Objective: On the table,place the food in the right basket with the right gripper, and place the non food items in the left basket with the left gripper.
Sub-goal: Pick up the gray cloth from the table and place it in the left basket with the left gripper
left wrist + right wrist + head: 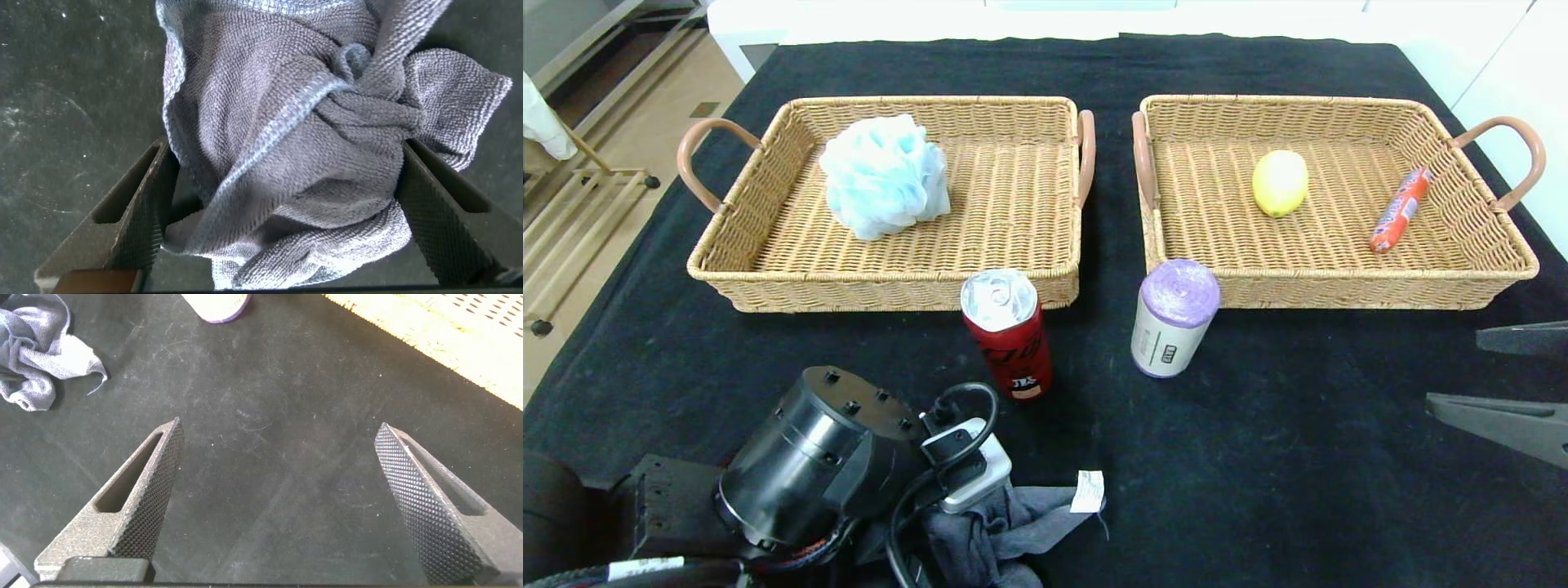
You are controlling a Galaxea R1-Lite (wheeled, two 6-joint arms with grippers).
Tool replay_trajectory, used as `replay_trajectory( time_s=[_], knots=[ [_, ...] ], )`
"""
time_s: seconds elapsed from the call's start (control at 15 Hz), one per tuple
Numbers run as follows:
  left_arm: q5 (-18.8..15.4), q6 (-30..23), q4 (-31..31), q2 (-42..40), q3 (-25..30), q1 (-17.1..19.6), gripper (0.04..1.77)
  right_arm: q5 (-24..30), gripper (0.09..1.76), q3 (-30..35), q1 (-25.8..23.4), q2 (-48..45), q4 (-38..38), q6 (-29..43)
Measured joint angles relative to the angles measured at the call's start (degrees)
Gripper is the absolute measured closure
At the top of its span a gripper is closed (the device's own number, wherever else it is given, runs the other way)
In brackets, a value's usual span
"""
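Two upright: soda can, purple roll.

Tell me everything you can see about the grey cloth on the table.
The grey cloth is a knitted-looking fabric with a paler stitched hem, crumpled into twisted folds. A small white tag sticks out at one edge. It lies on the black table at the near edge, in front of the baskets and outside both. The left gripper is over it, open, one finger on each side of the bunched cloth, not closed on it.
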Motion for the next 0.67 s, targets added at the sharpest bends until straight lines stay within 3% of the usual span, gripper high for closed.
replay_trajectory(
  time_s=[0.47, 0.67],
  knots=[
    [1.8, -0.2, -0.1, 1.2, 0.4, 0.0, 0.09, 0.0, 0.14, 0.1, 0.0, 0.1, 0.0, 0.0],
    [2.7, -0.3, 0.0, 1.6, 0.4, -0.1, 0.51, 0.0, 0.14, 0.1, 0.0, 0.1, 0.0, 0.0]
  ],
)
